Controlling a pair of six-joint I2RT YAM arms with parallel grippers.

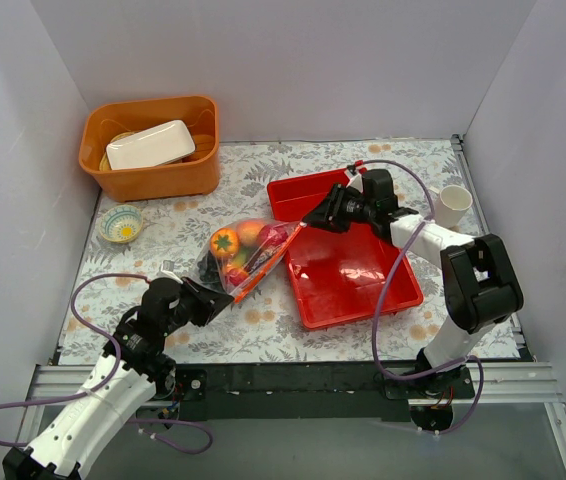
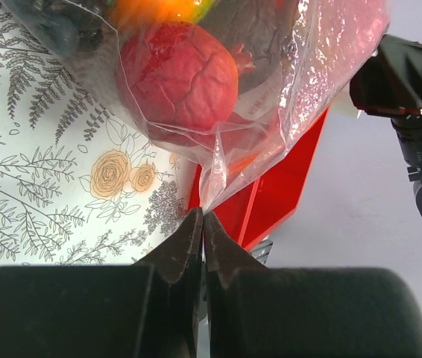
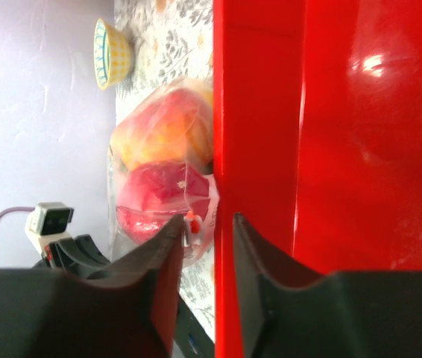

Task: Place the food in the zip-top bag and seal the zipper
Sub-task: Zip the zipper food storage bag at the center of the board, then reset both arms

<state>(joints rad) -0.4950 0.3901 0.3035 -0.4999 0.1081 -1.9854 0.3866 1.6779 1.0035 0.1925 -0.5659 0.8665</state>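
Note:
The clear zip-top bag (image 1: 248,255) lies on the table left of the red tray (image 1: 353,290), with the food (image 1: 226,242) inside: an orange fruit, a peach ball and red balls. Its orange-red zipper (image 1: 268,262) runs diagonally along the edge facing the tray. My left gripper (image 1: 225,298) is shut on the bag's near corner (image 2: 209,175); a red ball (image 2: 177,74) shows through the plastic. My right gripper (image 1: 310,222) is open at the zipper's far end, above the tray's left rim (image 3: 222,112). The small white-and-orange slider (image 3: 191,222) sits by its left fingertip, and the bag (image 3: 159,186) lies beyond.
An orange bin (image 1: 153,175) holding a white dish (image 1: 150,144) stands at the back left. A small patterned bowl (image 1: 120,223) sits left of the bag and shows in the right wrist view (image 3: 112,52). A white cup (image 1: 453,205) stands at the right. White walls enclose the table.

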